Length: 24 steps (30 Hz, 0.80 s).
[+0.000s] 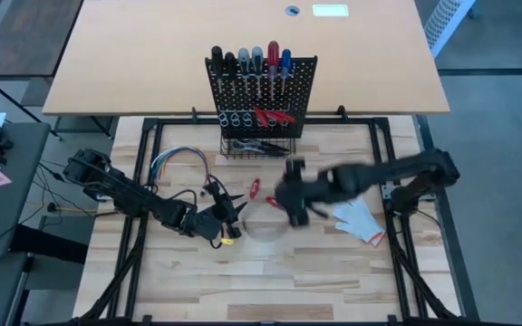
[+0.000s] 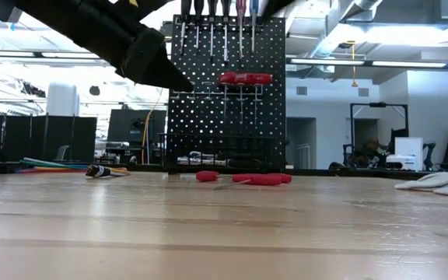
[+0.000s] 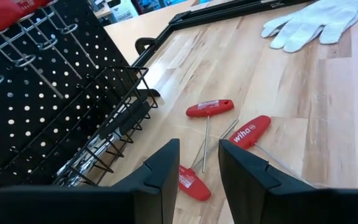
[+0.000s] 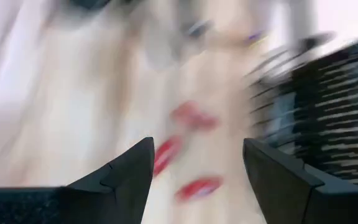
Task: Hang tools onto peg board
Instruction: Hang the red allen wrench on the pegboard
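Three red-handled T-shaped screwdrivers (image 3: 210,109) lie unhung on the wooden surface (image 3: 303,93); left end effector (image 3: 197,163) and, seemingly, right end effector (image 4: 197,163) gape empty; black perforated peg board (image 1: 261,91) holds more than six.

The right wrist view is all smeared; three red tools (image 4: 188,155) show only as fuzzy blobs. In the low view, the top edge cuts off the handles on the peg board (image 2: 225,85). The basket (image 3: 114,124) partly hides the tools inside it.
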### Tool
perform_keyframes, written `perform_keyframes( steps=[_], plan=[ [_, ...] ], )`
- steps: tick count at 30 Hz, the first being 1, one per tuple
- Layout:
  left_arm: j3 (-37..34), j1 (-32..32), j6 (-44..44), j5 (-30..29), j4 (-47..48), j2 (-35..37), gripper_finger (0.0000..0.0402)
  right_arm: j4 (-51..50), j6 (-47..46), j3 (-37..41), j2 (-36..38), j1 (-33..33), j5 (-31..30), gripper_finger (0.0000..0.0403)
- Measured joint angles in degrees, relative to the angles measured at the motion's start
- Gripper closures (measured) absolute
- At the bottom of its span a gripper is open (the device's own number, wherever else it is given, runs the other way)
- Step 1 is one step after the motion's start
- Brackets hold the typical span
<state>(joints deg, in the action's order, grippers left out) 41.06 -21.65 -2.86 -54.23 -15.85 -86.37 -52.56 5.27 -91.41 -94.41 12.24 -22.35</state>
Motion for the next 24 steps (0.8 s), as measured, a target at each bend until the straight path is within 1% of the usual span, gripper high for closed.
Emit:
perform_keyframes(
  steps=[2, 3, 7, 9, 13, 16, 18, 21, 24],
  plan=[
    [0.0, 0.0, -0.3, 0.7, 0.0, 0.0, 0.0295, -0.3, -3.6, 4.8, 0.0, 3.0, 0.9, 0.015],
    [0.0, 0.1, -0.7, 2.0, 0.1, 0.0, 0.0295, 0.3, -6.1, 7.5, 0.0, 4.0, 1.2, 0.0152],
    [0.0, 0.9, -2.3, 6.6, 0.2, 0.0, 0.0295, 6.2, -15.5, 18.5, 0.2, 7.0, 1.7, 0.0158],
    [0.0, 1.6, -2.5, 8.3, 0.2, 0.0, 0.0295, 14.2, -18.2, 24.9, 0.2, 7.8, 1.8, 0.016],
    [0.0, 3.5, -2.6, 12.4, 0.2, 0.0, 0.0295, 36.1, -19.4, 37.1, 0.2, 8.5, 1.9, 0.0161],
    [0.0, 4.7, -3.0, 14.1, -0.5, -1.5, 0.0295, 51.7, -21.4, 44.2, 0.1, 6.6, 1.7, 0.0161],
    [0.0, 5.5, -3.1, 15.0, -2.0, -3.5, 0.0295, 59.4, -23.2, 47.5, -0.6, 4.5, 1.4, 0.0161],
    [0.0, 5.8, -3.0, 15.2, -3.2, -6.5, 0.0295, 62.5, -26.2, 49.3, -2.2, 0.8, -0.1, 0.0161],
    [0.0, 5.9, -3.0, 15.3, -4.8, -8.7, 0.0295, 62.7, -27.8, 49.6, -4.3, -2.8, -0.2, 0.0161]
  ],
)
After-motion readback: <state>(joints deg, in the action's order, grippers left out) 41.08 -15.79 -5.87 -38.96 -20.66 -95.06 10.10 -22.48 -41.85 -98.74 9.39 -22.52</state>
